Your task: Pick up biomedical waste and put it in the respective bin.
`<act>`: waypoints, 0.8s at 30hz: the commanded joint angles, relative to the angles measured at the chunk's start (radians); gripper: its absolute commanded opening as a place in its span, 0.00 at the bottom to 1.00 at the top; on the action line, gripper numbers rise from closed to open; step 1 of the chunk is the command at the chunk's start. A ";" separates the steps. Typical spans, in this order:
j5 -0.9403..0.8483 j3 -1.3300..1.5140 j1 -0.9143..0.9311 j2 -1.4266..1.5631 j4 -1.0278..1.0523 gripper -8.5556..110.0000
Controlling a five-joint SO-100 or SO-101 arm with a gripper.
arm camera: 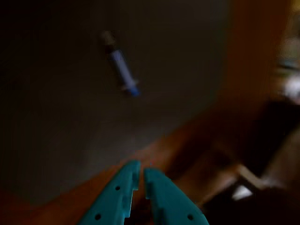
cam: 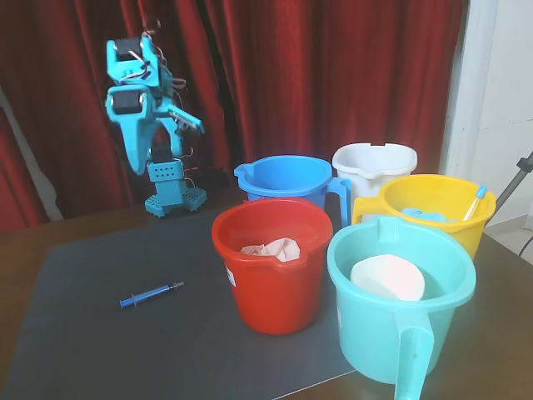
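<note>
The biomedical waste, a thin blue syringe (cam: 151,295), lies flat on the dark grey mat (cam: 100,342), left of the red bucket. The wrist view shows the syringe (arm camera: 121,65) blurred, far ahead on the mat. The turquoise arm stands folded at the back left, its gripper (cam: 193,125) held high above the table, well away from the syringe. In the wrist view the gripper (arm camera: 141,174) has its fingertips almost touching, with nothing between them.
Several buckets cluster at the right: red (cam: 271,271) holding a crumpled tissue (cam: 273,248), blue (cam: 287,179), white (cam: 375,167), yellow (cam: 437,212) and turquoise (cam: 400,300) with a white object inside. Red curtains hang behind. The mat ends near the wooden table's front edge.
</note>
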 commanded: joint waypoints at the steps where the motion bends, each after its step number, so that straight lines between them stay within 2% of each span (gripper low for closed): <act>1: 0.000 -0.215 0.002 -0.249 0.109 0.07; 6: 0.002 -0.505 0.003 -0.569 0.224 0.07; 17: -0.012 -0.851 0.095 -1.088 0.218 0.07; 24: -0.006 -1.011 0.095 -1.259 0.216 0.07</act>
